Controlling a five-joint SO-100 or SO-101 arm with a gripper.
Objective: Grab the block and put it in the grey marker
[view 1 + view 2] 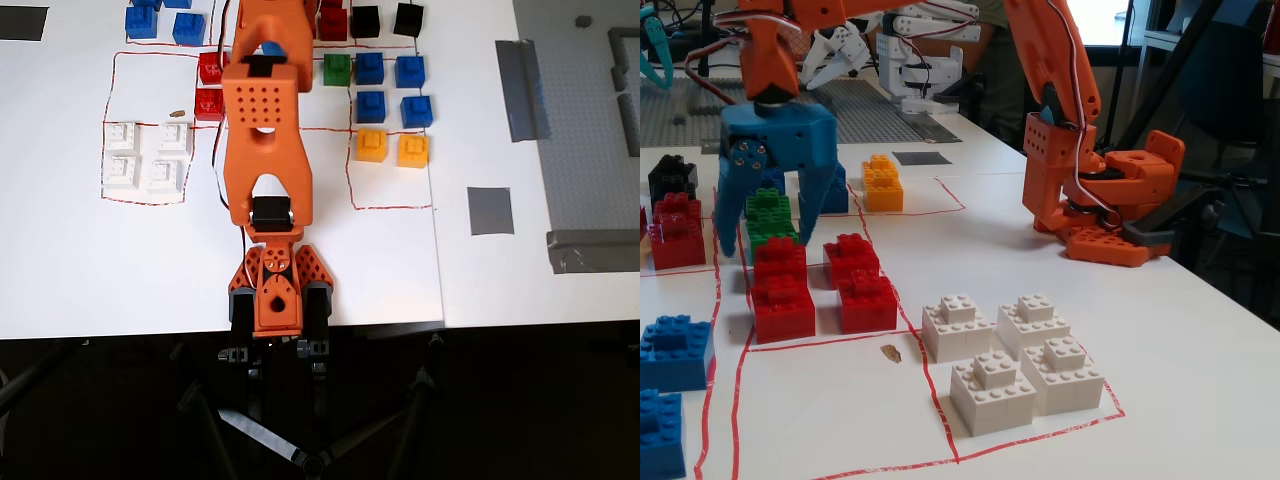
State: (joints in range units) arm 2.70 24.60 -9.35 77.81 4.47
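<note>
The green block [770,218] stands among rows of coloured blocks on the white table; in the overhead view [338,68] it is hidden under the orange arm. My blue gripper [767,240] is open and lowered over it, one finger on each side of the block. I cannot tell whether the fingers touch it. In the overhead view the gripper is hidden under the arm. The grey marker [490,210] is a flat square patch well away from the block; it also shows in the fixed view [922,158] beyond the orange-yellow blocks.
Red blocks [780,290] sit just in front of the green one, with blue blocks [390,85], orange-yellow blocks [392,147], black blocks [387,20] and white blocks [1015,355] around. Grey tape strips [522,90] and the studded baseplate [590,110] lie beyond the marker. The arm's base [1100,195] stands at the table edge.
</note>
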